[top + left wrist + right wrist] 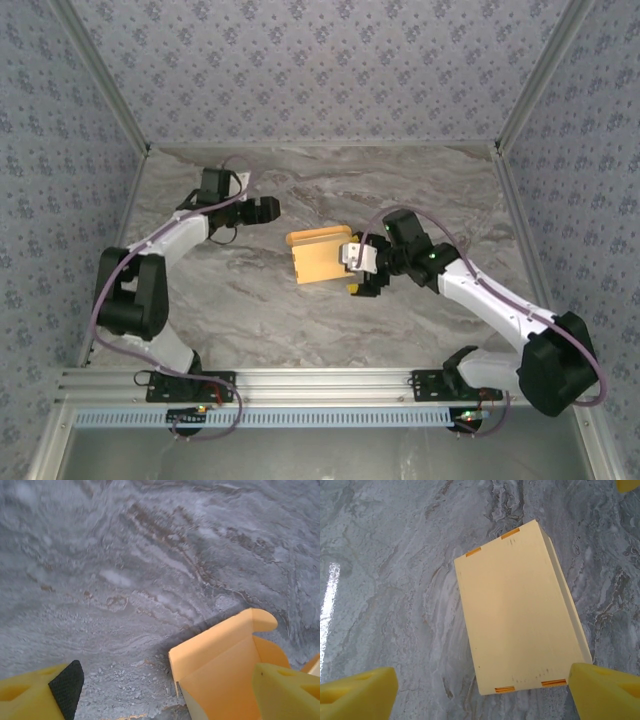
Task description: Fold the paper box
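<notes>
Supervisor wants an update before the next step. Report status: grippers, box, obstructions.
Both open: left gripper off to the side, right gripper at the edge of the paper box. Box on the table, one flap raised. No obstruction seen.

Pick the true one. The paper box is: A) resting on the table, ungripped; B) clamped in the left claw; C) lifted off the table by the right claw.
A: the paper box rests on the table, with the right claw spread wide over it.
</notes>
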